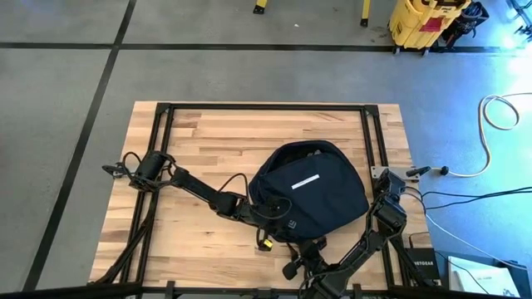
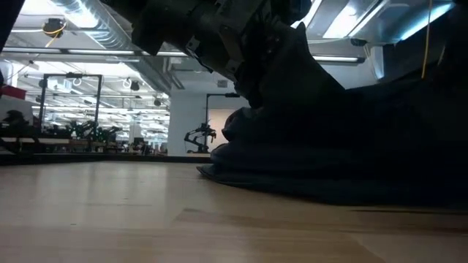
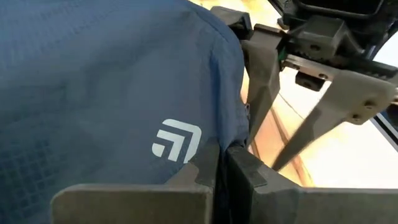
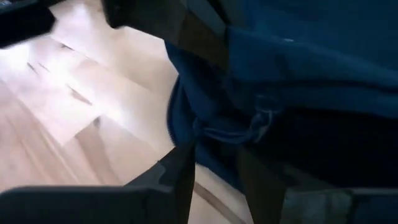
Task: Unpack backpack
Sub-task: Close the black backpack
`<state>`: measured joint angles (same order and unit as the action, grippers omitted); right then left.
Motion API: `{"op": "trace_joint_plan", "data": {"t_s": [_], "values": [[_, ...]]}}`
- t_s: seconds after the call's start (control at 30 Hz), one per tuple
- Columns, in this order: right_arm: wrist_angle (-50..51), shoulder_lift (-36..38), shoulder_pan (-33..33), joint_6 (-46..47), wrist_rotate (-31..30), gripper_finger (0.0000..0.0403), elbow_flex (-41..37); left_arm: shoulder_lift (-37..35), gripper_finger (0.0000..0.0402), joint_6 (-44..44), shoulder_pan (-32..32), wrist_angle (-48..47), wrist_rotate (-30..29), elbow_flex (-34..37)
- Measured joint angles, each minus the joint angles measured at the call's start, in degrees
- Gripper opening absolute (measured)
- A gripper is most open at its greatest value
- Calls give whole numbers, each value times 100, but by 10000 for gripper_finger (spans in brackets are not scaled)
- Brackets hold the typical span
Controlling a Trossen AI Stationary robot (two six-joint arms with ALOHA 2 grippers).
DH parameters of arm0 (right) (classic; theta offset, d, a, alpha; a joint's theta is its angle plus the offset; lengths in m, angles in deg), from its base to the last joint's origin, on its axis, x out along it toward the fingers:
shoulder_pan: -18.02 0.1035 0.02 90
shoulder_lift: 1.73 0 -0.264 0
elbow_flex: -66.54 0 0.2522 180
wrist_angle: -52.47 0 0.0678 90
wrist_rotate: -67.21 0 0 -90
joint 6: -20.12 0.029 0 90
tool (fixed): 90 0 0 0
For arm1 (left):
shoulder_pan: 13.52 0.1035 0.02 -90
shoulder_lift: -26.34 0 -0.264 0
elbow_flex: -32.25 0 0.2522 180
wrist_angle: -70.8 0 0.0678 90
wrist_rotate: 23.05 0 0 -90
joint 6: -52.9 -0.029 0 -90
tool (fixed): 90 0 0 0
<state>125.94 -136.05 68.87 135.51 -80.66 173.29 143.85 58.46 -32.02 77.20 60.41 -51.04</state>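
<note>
Where the backpack [image 1: 309, 191] shows its front, a short white stripe [image 1: 305, 183] crosses the middle and a small white logo [image 3: 177, 141] of nested angled bars sits lower down; no readable words appear on it. It lies on the wooden table [image 1: 191, 141], toward the right of centre, a dark navy rounded heap resting flat on the planks.

The left gripper [image 3: 221, 163] reaches in from the table's left side to the bag's near-left edge, its fingers pressed together with a fold of the blue fabric pinched between them, just beside the logo. The right gripper [image 4: 214, 163] comes in from the near-right corner at the bag's bottom edge; its jaws stand narrowly apart just short of a bunched hem of the fabric, and bare wood shows in the gap between them. In the left wrist view the right gripper shows just beyond the bag's edge.
</note>
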Motion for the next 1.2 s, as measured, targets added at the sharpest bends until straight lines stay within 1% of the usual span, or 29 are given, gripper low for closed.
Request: {"op": "trace_joint_plan", "data": {"t_s": [0.1, 0.23, 0.3, 0.47, 0.57, 0.63, 0.7, 0.83, 0.97, 1.07, 1.13, 1.2], "values": [[224, 2, -26, 319, 237, 84, 0, 0, 0, -11, -4, 0, 0, -1], [668, 2, 111, 1193, 153, 81, 33, 0, 0, -24, -4, 0, 1, -1], [643, 2, 253, 1440, 118, 88, 39, 0, 0, -26, -13, -4, 1, -1], [117, 2, 426, 1533, 153, 128, 35, 0, 0, -108, -26, -7, 1, 1], [157, 2, 384, 1541, 0, 150, 26, 0, 0, -103, -26, -7, 1, 0], [210, 2, 316, 1541, -42, 156, 24, 0, 0, -95, -26, -7, 1, -1], [221, 2, 210, 1538, -44, 158, 21, 0, 0, -43, -26, -9, 1, -1], [270, 2, 22, 1534, -253, 159, -31, 0, 0, -7, -26, -9, 4, -1], [263, 6, -144, 1533, -3, 159, -120, 0, 0, 0, -26, -9, 6, 1], [282, 6, -148, 1535, 28, 158, -173, 0, 0, 0, -26, -7, 11, 1], [322, 6, -147, 1535, 44, 149, -170, 0, 0, 0, -26, -9, 17, 0], [332, 6, -138, 1519, 98, 131, -170, 0, 0, -16, -26, -9, 17, -1]]}}
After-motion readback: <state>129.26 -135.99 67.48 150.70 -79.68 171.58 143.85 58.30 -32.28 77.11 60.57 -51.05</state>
